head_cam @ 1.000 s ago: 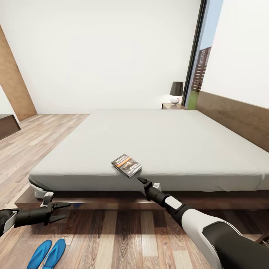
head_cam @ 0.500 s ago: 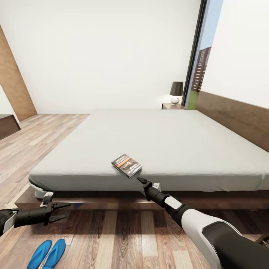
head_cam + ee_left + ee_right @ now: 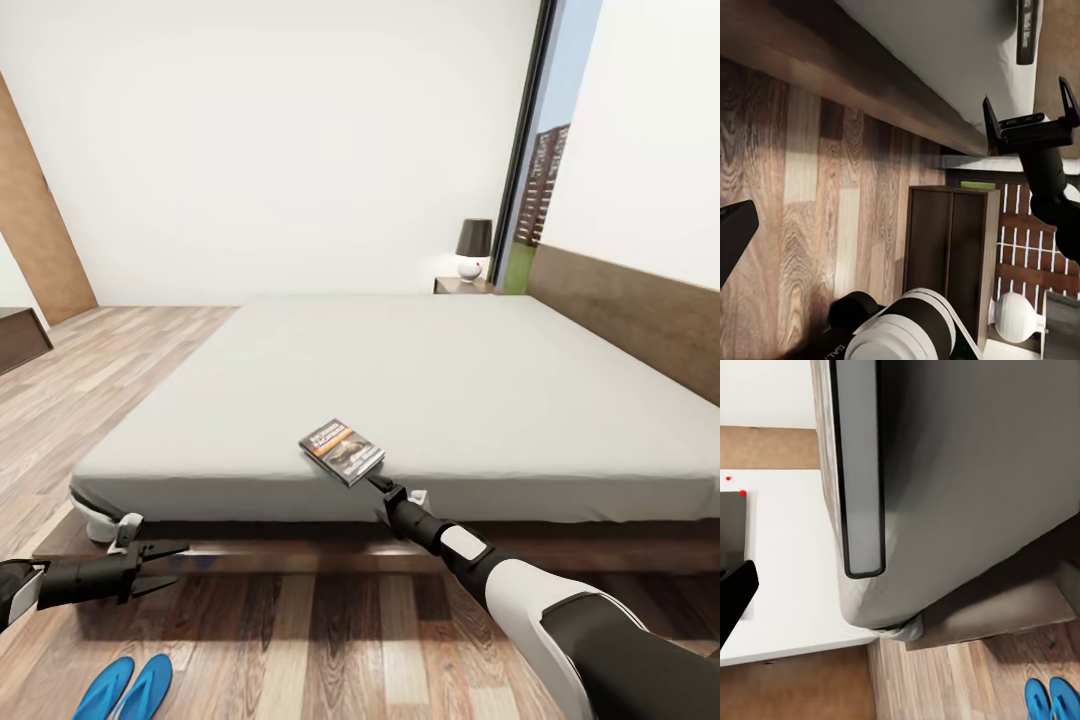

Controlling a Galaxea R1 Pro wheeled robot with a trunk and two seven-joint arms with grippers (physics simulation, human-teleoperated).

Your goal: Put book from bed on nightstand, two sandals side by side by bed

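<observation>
Bed (image 3: 420,380): big, low, plain off-white mattress on dark brown frame, wide wood headboard along its right side. Nightstand (image 3: 462,285): small dark wood, at the far corner by the window, w/ a black-shade lamp (image 3: 472,247) on top. Sandals (image 3: 125,688): two flat bright blue ones, side by side on the wood floor (image 3: 300,640) near the bed's near-left corner. Book (image 3: 341,451): thin paperback, dark cover w/ picture, orange band, white title; sits at the mattress's near edge, one corner past it. Right gripper (image 3: 378,486) just beside that corner; it's not closed on the book. Left gripper (image 3: 165,563) low over floor, fingers apart, holding nothing.
</observation>
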